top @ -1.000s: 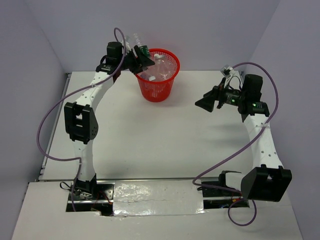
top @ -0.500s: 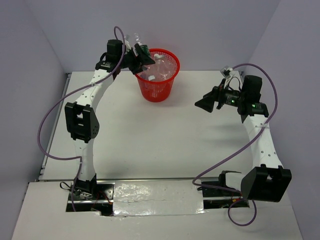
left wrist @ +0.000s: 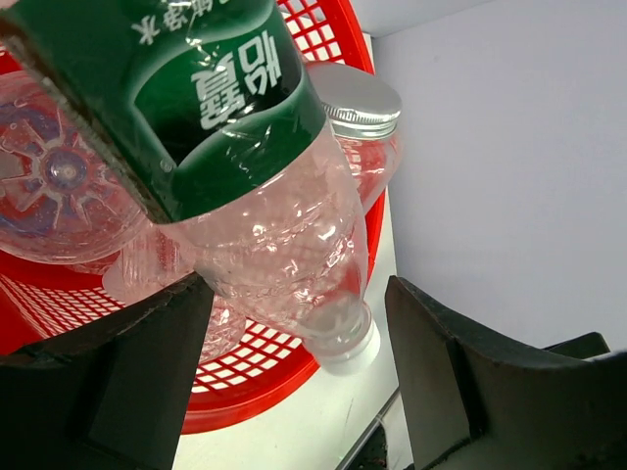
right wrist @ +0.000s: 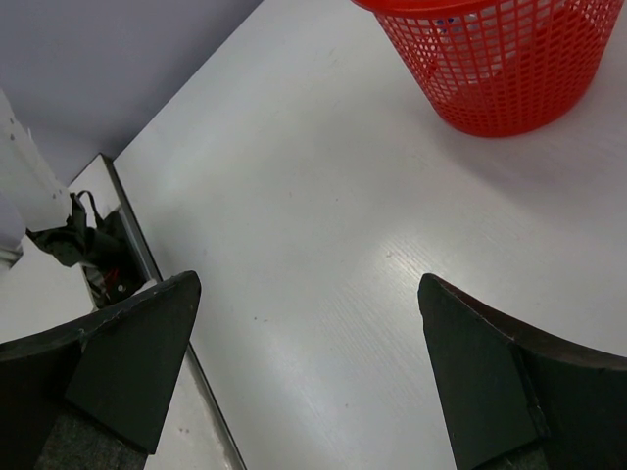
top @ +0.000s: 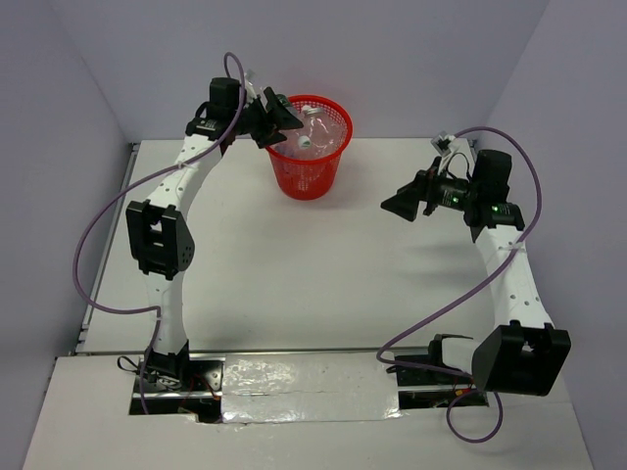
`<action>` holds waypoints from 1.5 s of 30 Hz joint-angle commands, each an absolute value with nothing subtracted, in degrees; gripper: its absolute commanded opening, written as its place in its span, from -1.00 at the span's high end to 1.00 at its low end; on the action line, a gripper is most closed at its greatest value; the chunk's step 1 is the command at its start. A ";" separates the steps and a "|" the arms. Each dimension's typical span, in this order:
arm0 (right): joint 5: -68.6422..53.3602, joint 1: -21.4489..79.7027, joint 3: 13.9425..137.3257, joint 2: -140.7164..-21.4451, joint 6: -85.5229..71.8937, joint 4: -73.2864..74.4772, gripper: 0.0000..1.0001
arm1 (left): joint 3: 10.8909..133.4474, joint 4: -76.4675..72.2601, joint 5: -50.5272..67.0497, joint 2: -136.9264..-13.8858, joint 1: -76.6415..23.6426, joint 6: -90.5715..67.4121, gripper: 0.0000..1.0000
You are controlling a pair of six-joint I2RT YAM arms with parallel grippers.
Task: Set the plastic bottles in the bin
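The red mesh bin [top: 312,168] stands at the back of the table; it also shows in the left wrist view [left wrist: 284,397] and the right wrist view [right wrist: 500,69]. My left gripper [top: 278,116] is at the bin's left rim, open. In the left wrist view my left gripper [left wrist: 294,294] has spread fingers, and a clear bottle with a green label [left wrist: 265,225] passes between them into the bin, white cap down. The right finger is clear of it. Other clear bottles [left wrist: 59,176] lie inside. My right gripper [top: 394,204] is open and empty above the table, also in its own view [right wrist: 309,284].
The white table [top: 294,264] has walls behind and at both sides. Its front edge with a dark gap and cables [right wrist: 98,255] shows in the right wrist view. Purple cables loop beside both arms.
The green-label bottle was held in the left gripper at the bin's rim. The gripper has opened and the bottle has dropped toward the bin. The right arm has not moved.
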State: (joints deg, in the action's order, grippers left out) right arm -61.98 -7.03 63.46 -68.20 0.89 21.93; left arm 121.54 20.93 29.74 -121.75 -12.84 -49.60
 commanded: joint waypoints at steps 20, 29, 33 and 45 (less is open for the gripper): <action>-62.84 -7.38 62.93 -66.80 0.18 19.16 -0.99 | 116.19 22.50 26.63 -111.19 -12.83 -45.09 -0.68; -61.79 -7.38 63.81 -66.18 2.46 22.23 -0.99 | 114.44 26.63 21.98 -105.39 -12.92 -39.83 -0.69; -60.30 -7.38 65.21 -66.01 6.06 25.74 -0.99 | 108.12 26.28 19.43 -98.19 -12.66 -37.27 -0.75; -48.62 -7.73 69.96 -62.23 14.77 38.23 -0.99 | 75.87 14.60 13.98 -66.64 -10.64 -34.72 -0.99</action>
